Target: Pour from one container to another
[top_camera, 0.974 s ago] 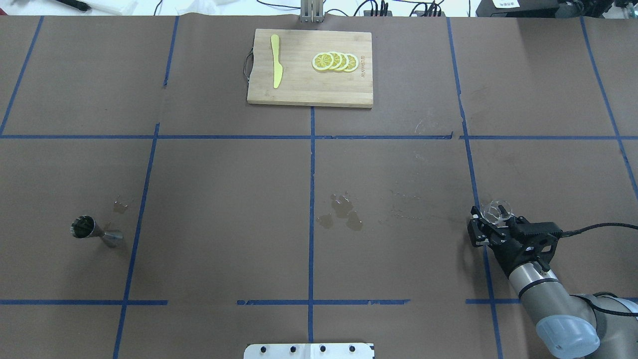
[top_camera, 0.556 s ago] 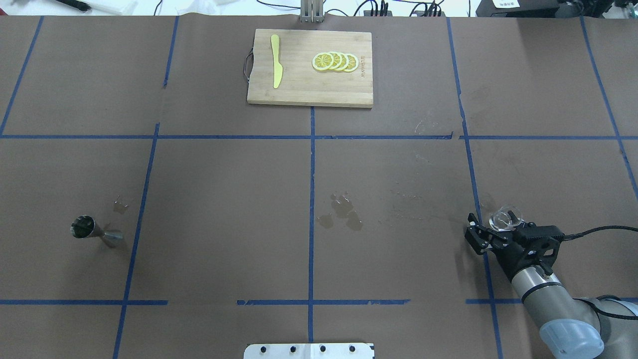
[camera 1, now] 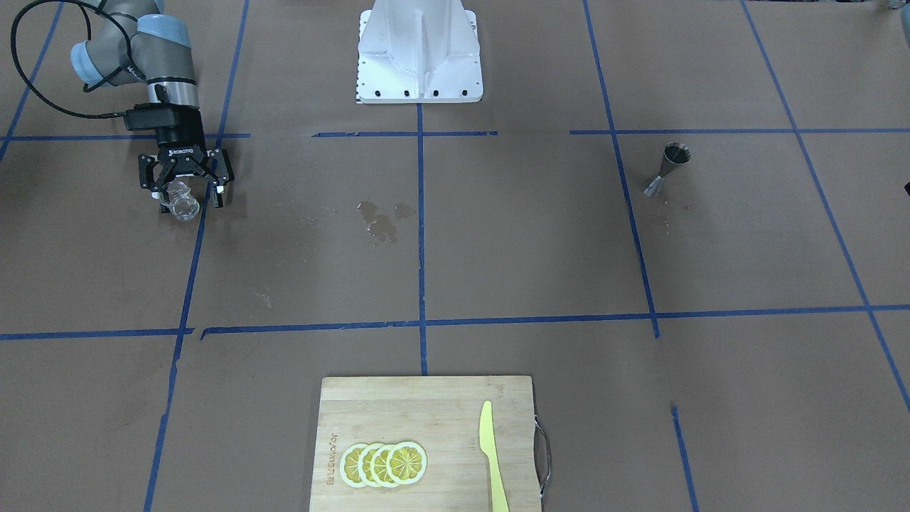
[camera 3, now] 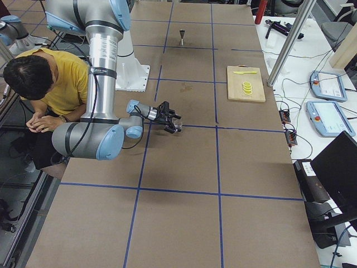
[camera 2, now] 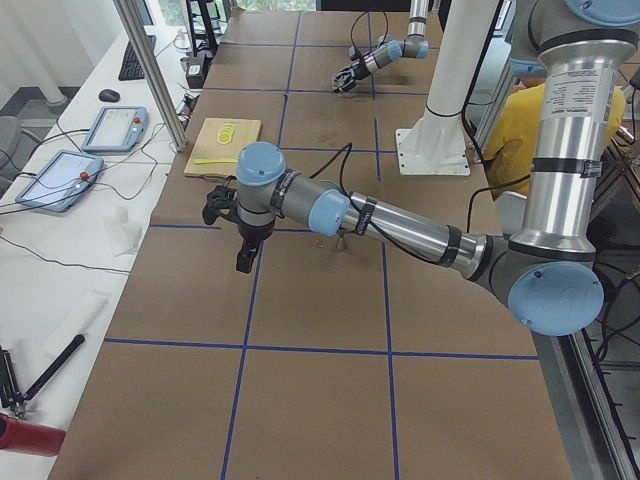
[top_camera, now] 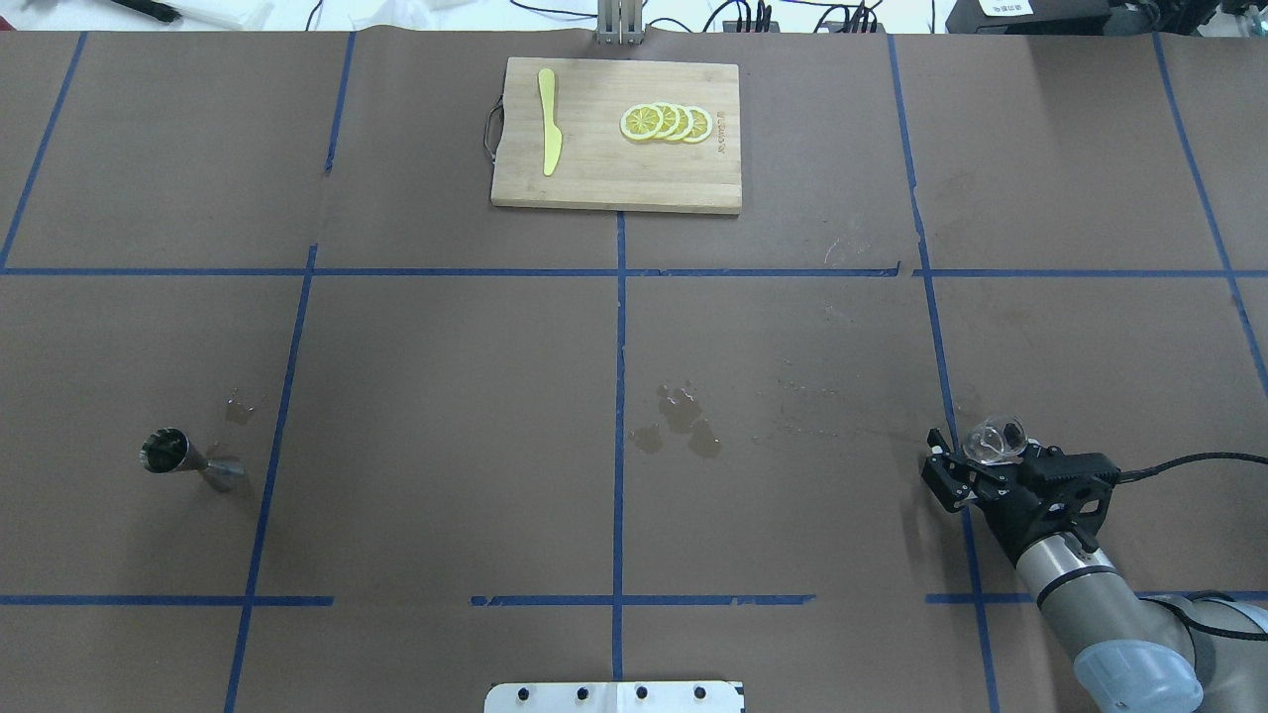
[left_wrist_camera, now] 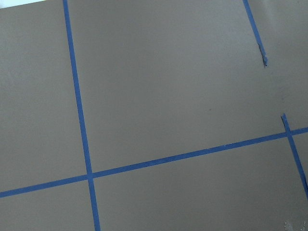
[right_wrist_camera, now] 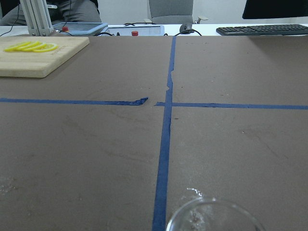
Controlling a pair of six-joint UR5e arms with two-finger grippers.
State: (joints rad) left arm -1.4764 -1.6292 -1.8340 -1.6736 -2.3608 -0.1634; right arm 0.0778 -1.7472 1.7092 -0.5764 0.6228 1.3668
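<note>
right tool [top_camera: 976, 463]: spread around small clear glass beaker-like cup [top_camera: 994, 441], not pinching | shiny steel hourglass jigger [top_camera: 188, 459]: upright, worktop's far left, cup's 9 o'clock | left tool: state unclear

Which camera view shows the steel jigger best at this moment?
The exterior front-facing view: the jigger stands upright in side profile, hourglass shape clear, nothing in front of it. The overhead exterior view shows the jigger foreshortened, mostly its open mouth. The exterior right view shows it tiny and far; the other views show nothing clear of it.
</note>
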